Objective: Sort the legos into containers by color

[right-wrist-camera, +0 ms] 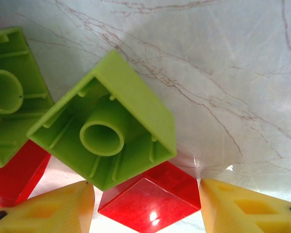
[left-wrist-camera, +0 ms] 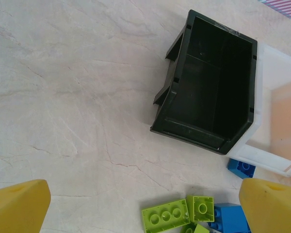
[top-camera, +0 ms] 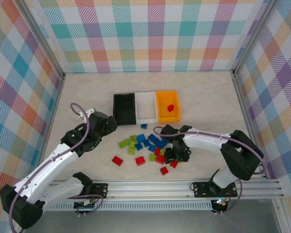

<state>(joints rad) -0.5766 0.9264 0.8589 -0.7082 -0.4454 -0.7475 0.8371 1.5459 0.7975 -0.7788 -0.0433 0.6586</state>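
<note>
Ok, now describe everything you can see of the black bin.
The black bin is a small open-topped rectangular box of glossy black plastic, with ribbed brackets on one outer wall. It stands upright on the pale table, leftmost in the row of three, its long side against the white bin. Its inside is bare.

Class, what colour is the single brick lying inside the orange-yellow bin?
Red; the brick in the orange-yellow bin shows best in the top view.
</note>
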